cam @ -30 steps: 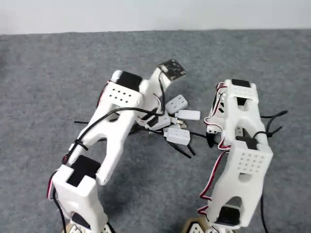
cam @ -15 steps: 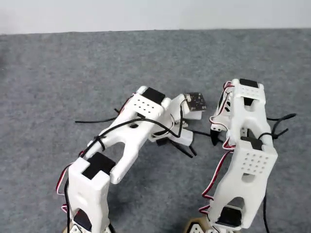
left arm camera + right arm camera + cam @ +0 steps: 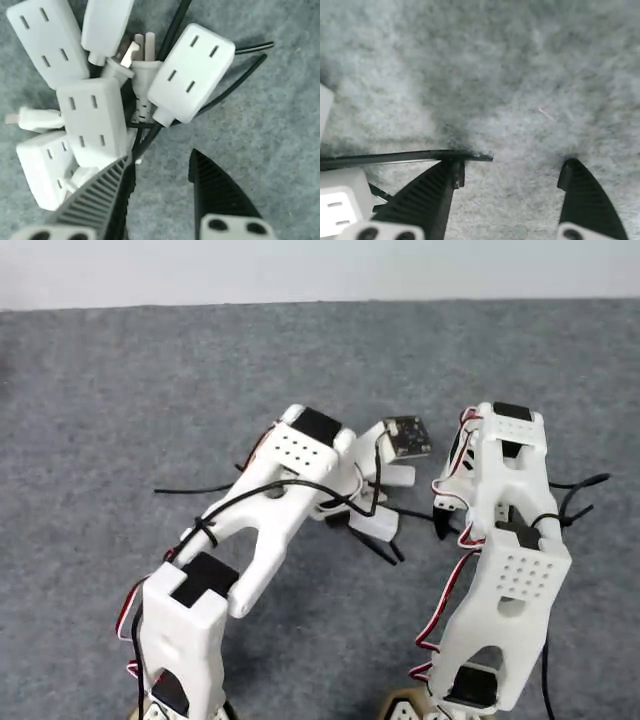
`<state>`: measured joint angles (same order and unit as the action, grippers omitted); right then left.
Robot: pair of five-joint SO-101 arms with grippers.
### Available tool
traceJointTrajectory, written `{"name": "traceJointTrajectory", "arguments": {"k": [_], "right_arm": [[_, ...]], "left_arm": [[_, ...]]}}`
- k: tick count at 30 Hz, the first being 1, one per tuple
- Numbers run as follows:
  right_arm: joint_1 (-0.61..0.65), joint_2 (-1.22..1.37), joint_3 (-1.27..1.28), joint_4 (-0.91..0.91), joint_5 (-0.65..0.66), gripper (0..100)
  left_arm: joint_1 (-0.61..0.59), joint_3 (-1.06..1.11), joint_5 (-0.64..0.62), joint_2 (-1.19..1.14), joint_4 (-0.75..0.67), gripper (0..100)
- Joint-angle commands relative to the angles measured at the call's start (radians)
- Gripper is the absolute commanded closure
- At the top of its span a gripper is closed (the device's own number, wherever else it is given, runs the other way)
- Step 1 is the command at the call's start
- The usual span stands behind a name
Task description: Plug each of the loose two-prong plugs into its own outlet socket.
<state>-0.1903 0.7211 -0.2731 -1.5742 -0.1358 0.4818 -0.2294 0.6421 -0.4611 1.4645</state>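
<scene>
Grey carpet-like table surface [image 3: 120, 390], pale plain wall [image 3: 300, 270] along its far edge.

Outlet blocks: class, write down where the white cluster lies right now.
In the high view the outlet blocks lie mid-table on the grey mat, under the left arm at its wrist and just left of the right arm.

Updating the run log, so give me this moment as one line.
left claw: open, above outlet pile | right claw: open, above mat | plug: prongs exposed, unplugged
</scene>
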Motion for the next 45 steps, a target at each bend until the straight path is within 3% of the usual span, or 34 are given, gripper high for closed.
{"name": "traceJointTrajectory", "arguments": {"k": [1, 12, 15, 20, 39, 45], "right_arm": [[-0.056, 0.002, -0.044, 0.058, -0.009, 70.2], [-0.053, 0.002, -0.044, 0.058, -0.008, 70.2], [-0.053, 0.002, -0.044, 0.058, -0.008, 70.2], [-0.051, 0.002, -0.044, 0.058, -0.008, 70.2], [-0.042, 0.004, -0.043, 0.058, -0.008, 70.3], [-0.042, 0.004, -0.043, 0.058, -0.008, 70.3]], "left_arm": [[0.008, -0.041, 0.005, 0.006, -0.054, 83], [0.051, -0.044, -0.048, -0.198, -0.167, 84], [0.052, -0.085, -0.046, -0.235, -0.15, 85], [0.052, -0.139, -0.046, -0.236, -0.087, 99], [0.051, -0.166, -0.052, -0.235, -0.046, 99], [0.055, -0.335, -0.11, -0.236, 0.153, 94]]}}
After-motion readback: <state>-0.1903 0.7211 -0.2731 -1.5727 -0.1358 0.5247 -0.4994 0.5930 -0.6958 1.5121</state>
